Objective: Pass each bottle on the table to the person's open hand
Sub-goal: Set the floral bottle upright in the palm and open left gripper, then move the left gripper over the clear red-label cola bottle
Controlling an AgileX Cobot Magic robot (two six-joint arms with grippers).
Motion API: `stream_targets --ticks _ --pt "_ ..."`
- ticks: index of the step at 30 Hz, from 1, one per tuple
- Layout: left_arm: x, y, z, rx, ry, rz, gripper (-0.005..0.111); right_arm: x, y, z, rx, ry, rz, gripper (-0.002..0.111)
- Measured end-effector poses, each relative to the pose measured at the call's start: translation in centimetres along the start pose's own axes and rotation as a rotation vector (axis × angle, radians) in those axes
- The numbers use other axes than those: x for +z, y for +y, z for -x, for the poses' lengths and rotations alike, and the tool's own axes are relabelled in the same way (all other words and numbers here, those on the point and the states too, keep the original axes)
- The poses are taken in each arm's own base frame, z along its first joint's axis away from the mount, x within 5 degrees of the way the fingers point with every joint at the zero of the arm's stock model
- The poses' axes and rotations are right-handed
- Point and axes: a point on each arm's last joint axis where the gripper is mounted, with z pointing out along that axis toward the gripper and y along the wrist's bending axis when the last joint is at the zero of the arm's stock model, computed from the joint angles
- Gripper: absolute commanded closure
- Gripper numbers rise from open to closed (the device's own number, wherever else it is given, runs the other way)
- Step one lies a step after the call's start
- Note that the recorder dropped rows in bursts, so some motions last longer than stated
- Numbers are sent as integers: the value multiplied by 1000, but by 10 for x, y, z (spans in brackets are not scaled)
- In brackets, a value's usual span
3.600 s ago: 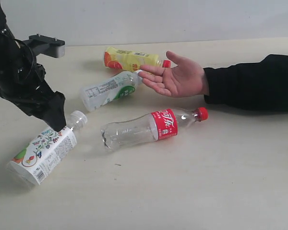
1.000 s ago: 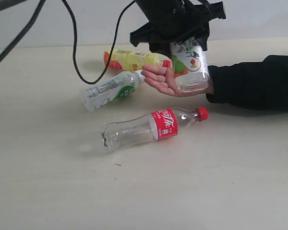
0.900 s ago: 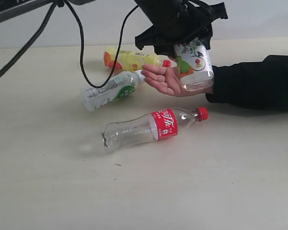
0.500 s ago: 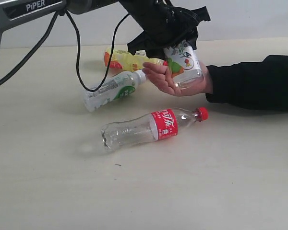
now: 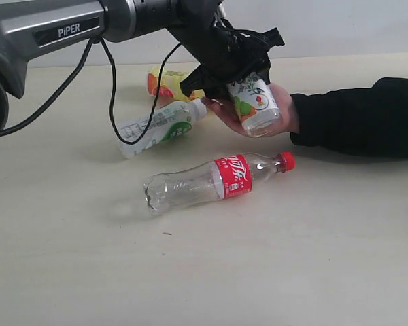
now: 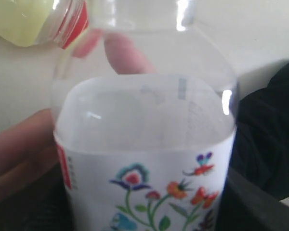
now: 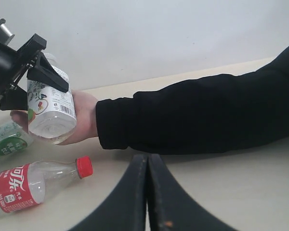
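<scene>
My left gripper (image 5: 239, 73) is shut on a white-capped bottle with a flowered label (image 5: 256, 103), whose base rests in the person's open hand (image 5: 286, 111). In the left wrist view this bottle (image 6: 144, 144) fills the frame, with dark fingers on both sides and skin behind it. A clear bottle with red label and cap (image 5: 214, 180) lies on the table (image 5: 292, 265) in front of the hand. A white-green bottle (image 5: 153, 128) and a yellow bottle (image 5: 170, 83) lie to the hand's left. My right gripper (image 7: 147, 161) is shut and empty, well above the table.
The person's black sleeve (image 5: 357, 119) stretches across the table's right side. My left arm's black cable (image 5: 112, 88) hangs down over the white-green bottle. The arm itself reaches in from the upper left.
Over the last second my left gripper has lowered and tilted the flowered bottle down into the palm and shifted slightly left. The hand's fingers now close around it. The other bottles have not moved.
</scene>
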Motion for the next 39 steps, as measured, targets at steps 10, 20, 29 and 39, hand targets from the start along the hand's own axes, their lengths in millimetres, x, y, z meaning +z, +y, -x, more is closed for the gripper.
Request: stream_targets --ticks 10,20,29,39 --pt "1 1 1 -2 0 -4 18 0 0 0 0 0 0 108" --pt "-1 -1 1 58 0 -6 18 0 0 0 0 0 0 108" --pt "-47 -19 3 258 5 -23 18 0 0 0 0 0 0 108" --pt "-122 -33 -10 598 126 2 18 0 0 0 0 0 0 108"
